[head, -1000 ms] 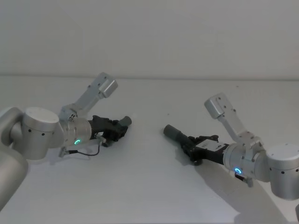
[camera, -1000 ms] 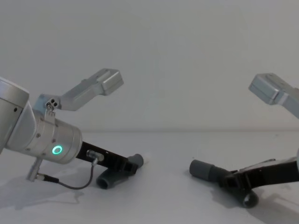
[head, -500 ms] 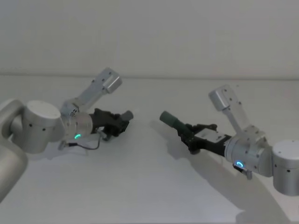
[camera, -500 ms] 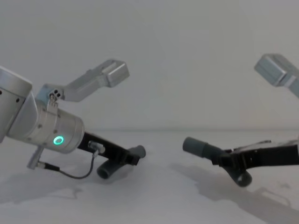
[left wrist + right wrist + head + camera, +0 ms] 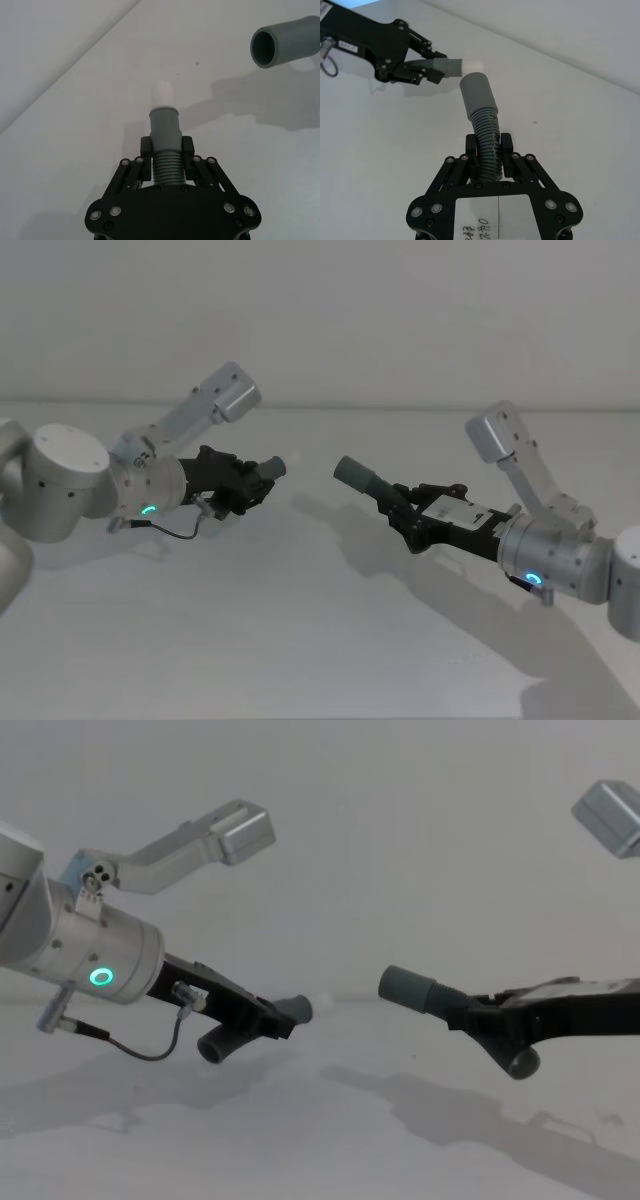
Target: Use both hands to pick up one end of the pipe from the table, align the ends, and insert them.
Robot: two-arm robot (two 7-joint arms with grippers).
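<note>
Both pieces of the pipe hang above the white table (image 5: 300, 640). My left gripper (image 5: 248, 485) is shut on the ribbed part of one piece (image 5: 165, 165), whose smooth cuff (image 5: 164, 125) ends in a white tip (image 5: 163, 92). My right gripper (image 5: 405, 522) is shut on the ribs of the other piece (image 5: 487, 137), whose open grey cuff (image 5: 477, 95) points left. In the chest view the left gripper (image 5: 268, 1022) and the right gripper (image 5: 478, 1018) hold the white-tipped end (image 5: 320, 1003) and the open cuff (image 5: 408, 988) facing each other, a short gap apart.
The table (image 5: 300, 1140) carries nothing but the arms' shadows. A pale wall stands behind it. A thin black cable (image 5: 185, 533) loops under the left wrist.
Both grippers have lifted their pipe pieces off the table. The two cuffs now hang higher and nearer each other than a second ago.
</note>
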